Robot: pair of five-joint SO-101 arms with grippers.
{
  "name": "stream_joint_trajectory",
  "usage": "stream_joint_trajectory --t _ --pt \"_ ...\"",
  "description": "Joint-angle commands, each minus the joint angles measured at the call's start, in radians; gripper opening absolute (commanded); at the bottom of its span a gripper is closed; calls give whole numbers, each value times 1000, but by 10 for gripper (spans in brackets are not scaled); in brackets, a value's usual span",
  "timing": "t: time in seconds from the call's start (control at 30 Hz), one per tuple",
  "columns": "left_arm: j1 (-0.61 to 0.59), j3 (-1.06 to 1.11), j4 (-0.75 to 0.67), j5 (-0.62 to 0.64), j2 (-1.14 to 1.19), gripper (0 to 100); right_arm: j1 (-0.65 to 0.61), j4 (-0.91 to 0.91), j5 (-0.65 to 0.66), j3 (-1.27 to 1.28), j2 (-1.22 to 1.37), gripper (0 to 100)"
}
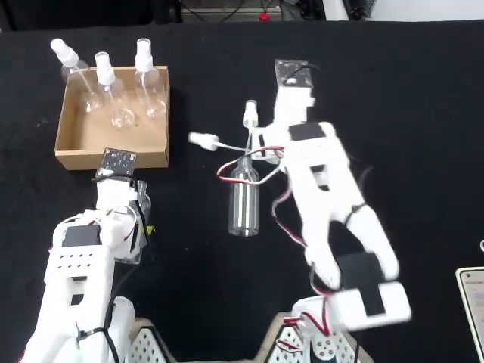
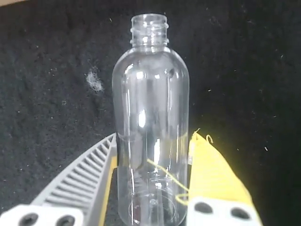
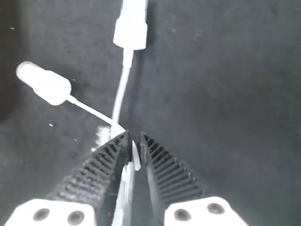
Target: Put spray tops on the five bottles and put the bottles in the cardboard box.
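My left gripper [image 2: 154, 137] is shut on a clear bottle [image 2: 151, 89] with a bare, open threaded neck; in the high view it holds that bottle [image 1: 143, 206] just in front of the cardboard box [image 1: 76, 136]. Three capped bottles [image 1: 113, 94] stand in the box. A second uncapped bottle [image 1: 244, 200] lies on the black table at the centre. Two white spray tops lie beyond it, one [image 3: 130, 27] straight ahead and one [image 3: 44, 84] off to the side. My right gripper [image 3: 135, 139] is shut on the thin dip tube of the first spray top [image 1: 250, 113].
The dip tubes of the two spray tops cross just at my right fingertips [image 3: 123, 139]. Red and white cables [image 1: 227, 168] hang from the right arm over the lying bottle's neck. A pale object [image 1: 475, 295] sits at the table's right edge.
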Motion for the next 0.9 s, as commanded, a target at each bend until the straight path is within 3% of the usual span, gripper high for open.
stream_joint_trajectory --t 0.0,0.43,0.87 --pt "-5 -10 -14 3 -20 206 75 23 11 39 -153 11" --pt "-4 -7 -17 3 -20 206 183 269 147 219 -628 11" --pt "-4 -7 -17 3 -20 206 322 270 199 265 -992 11"
